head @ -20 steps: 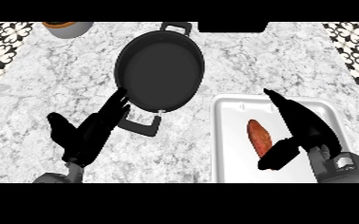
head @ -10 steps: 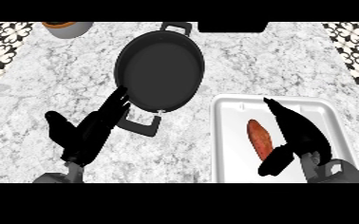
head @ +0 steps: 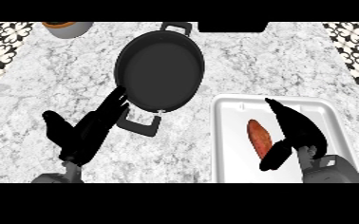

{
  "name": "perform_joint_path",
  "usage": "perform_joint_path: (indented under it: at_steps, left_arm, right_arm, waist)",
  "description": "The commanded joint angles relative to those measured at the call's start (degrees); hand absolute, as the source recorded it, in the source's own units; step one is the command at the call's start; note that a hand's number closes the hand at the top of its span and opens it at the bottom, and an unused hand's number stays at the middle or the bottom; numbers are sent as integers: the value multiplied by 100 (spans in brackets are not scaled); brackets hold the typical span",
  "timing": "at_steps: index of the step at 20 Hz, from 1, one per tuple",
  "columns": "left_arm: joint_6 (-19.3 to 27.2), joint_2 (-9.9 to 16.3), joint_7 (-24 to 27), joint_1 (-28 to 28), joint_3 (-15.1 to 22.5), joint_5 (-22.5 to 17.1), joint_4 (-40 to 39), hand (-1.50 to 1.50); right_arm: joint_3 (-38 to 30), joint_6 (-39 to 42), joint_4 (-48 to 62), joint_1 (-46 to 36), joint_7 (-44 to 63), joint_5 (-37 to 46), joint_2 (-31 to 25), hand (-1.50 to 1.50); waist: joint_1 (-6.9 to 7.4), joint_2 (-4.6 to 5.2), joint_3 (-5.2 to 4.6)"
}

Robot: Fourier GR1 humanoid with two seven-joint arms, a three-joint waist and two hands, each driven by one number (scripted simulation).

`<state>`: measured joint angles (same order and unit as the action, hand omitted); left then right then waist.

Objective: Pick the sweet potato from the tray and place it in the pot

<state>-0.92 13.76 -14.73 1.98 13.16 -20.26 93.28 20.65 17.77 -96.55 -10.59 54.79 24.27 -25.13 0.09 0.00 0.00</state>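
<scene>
1. I see the sweet potato (head: 259, 138) lying in the tray (head: 231, 123), right of the pot (head: 160, 71).
2. My right hand (head: 298, 130) hovers beside it, fingers wide, holding nothing.
3. My left hand (head: 91, 128) rests open by the pot's handle.

Left hand (head: 89, 128) rests open at the near left, fingers straight. Right hand (head: 298, 130) hangs open at the near right, thumb spread.
</scene>
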Motion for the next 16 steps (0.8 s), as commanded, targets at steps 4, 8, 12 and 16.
perform_joint_path:
  at_steps: [4,8,12,16]
  left_arm:
    - [-105,-277,42,-290,-41,282,131,0]
    - [-141,-377,-27,-212,-195,370,34,0]
    - [-129,-588,162,-516,130,665,175,0]
    - [-487,-396,-75,-444,-285,429,275,0]
  right_arm:
    - [-253,404,117,165,77,437,300,-150]
    - [-464,596,462,70,-152,545,453,-150]
    - [-360,245,893,329,-666,926,559,-150]
    - [-595,52,1030,510,-1010,1136,761,150]
  waist:
    - [-2,-4,-1]
    - [0,-1,-1]
    - [11,0,0]
    - [1,-2,0]
